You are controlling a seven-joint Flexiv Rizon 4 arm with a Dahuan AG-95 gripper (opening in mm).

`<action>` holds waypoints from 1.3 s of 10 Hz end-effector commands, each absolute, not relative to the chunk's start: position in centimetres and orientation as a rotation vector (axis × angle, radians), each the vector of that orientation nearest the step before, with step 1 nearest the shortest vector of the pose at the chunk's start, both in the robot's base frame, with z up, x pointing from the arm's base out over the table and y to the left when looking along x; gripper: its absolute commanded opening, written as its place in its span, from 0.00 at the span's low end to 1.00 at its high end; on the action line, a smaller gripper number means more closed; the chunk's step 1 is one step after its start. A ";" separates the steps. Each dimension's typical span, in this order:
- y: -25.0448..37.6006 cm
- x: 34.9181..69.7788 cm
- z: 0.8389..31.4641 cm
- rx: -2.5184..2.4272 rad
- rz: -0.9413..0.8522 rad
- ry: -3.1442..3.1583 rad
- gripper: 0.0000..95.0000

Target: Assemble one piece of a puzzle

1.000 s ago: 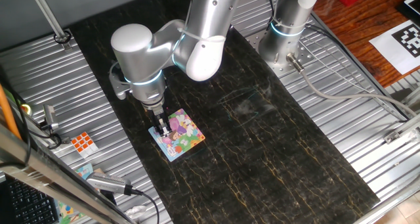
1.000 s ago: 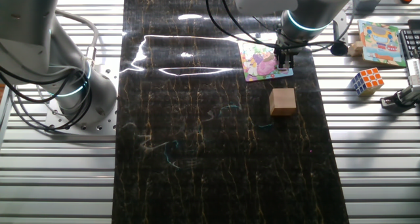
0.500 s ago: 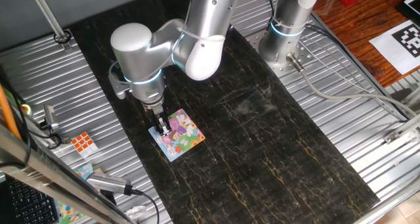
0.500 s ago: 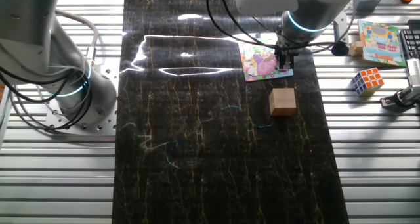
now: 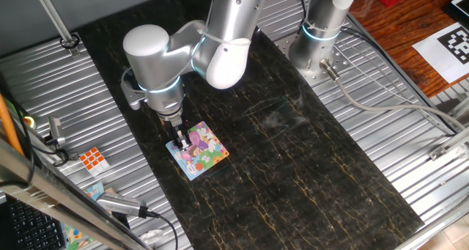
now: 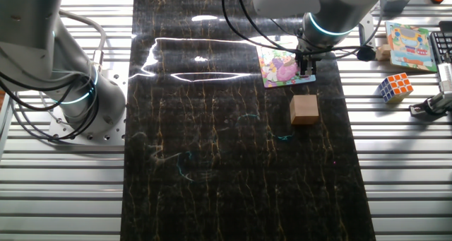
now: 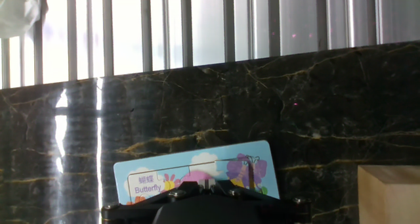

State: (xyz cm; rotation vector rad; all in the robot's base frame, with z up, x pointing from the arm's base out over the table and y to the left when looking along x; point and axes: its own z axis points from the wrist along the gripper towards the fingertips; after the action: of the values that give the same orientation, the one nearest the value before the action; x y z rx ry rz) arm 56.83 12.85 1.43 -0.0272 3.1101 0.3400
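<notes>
The pincer (image 5: 179,142) stands straight down over the puzzle (image 5: 198,151), its black fingertips low on the corner of the picture that lies under the arm's wrist. In the other fixed view the pincer (image 6: 306,69) sits on the puzzle (image 6: 284,66) at the edge nearest the tan block (image 6: 304,109). The fingers are closed, but whether they are clamped on something cannot be told: they are too small and dark in both fixed views, and the hand view shows only the black body of the hand along the bottom edge. The piece itself cannot be made out in any view; it may be hidden beneath the fingertips.

Just ahead of the hand, the hand view shows the puzzle (image 7: 197,173) flat on the dark marble table (image 7: 197,106), with a light blue border, a white label reading "Butterfly" and a purple figure. To one side, near but apart from the puzzle, is a corner of the tan block (image 7: 388,194).

Farther from the pincer, off the marble on the ribbed metal, a colour cube (image 6: 394,87) stands, and beyond it a second picture board (image 6: 409,45) lies flat. In the first fixed view the cube (image 5: 93,160) shows orange and white faces. A second arm's grey base (image 6: 78,92) stands at the far side of the table.
</notes>
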 end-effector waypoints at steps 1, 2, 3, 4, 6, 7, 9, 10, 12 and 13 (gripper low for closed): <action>12.8 56.8 1.5 -0.035 0.343 3.112 0.00; 12.8 56.8 1.5 -0.041 0.344 3.112 0.00; 12.7 56.8 1.5 -0.051 0.345 3.114 0.00; 12.7 56.7 1.5 -0.056 0.344 3.115 0.00; 12.7 56.7 1.5 -0.057 0.345 3.115 0.00; 12.6 56.7 1.4 -0.059 0.345 3.116 0.00; 12.6 56.6 1.4 -0.065 0.345 3.115 0.00; 12.5 56.5 1.4 -0.067 0.345 3.115 0.00; 12.4 56.4 1.3 -0.073 0.346 3.114 0.00; 12.4 56.4 1.4 -0.071 0.348 3.112 0.00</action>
State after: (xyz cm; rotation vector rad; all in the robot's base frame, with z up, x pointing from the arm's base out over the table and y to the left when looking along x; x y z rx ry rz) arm 56.35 12.35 1.47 -0.0692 3.1119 0.3485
